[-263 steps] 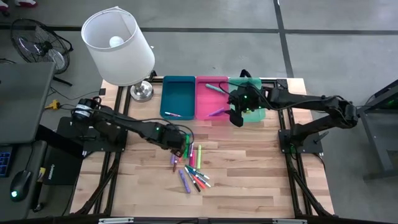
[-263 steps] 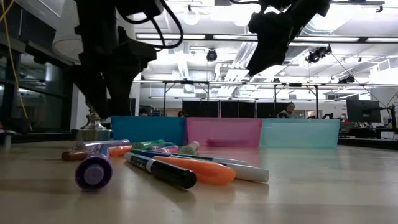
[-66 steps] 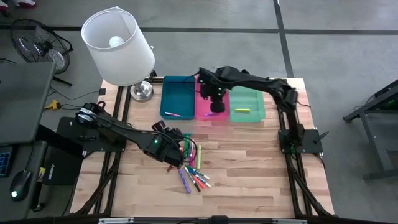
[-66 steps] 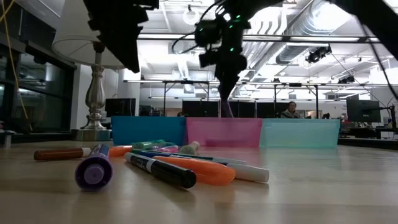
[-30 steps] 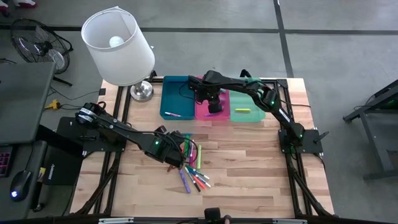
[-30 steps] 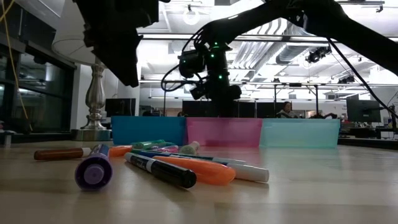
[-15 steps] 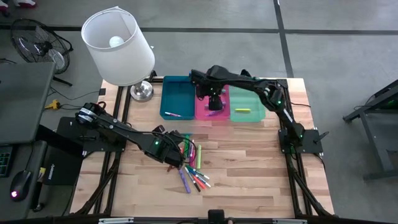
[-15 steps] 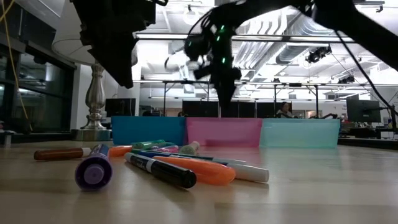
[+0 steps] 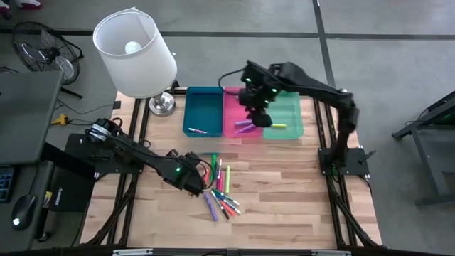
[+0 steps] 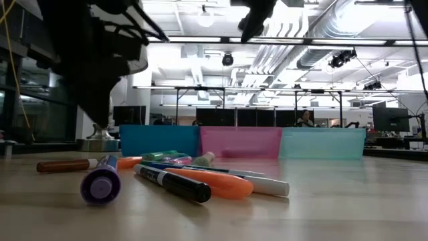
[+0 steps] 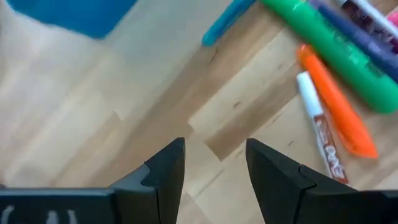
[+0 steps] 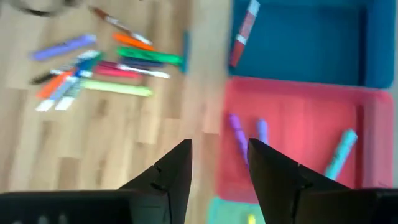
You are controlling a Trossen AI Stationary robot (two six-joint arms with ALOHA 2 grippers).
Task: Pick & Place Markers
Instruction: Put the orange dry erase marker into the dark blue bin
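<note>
Markers (image 9: 219,186) carry no readable print; left claw (image 9: 193,179) beside them and right claw (image 9: 256,107) both gape empty.

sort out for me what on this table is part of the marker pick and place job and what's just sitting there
Part of the job:
- markers piled on the table
- markers already in the pink tray
- blue tray
- green tray
- left tool, open beside the pile
- right tool, open and empty above the trays

Just sitting there:
- lamp
- fan
</note>
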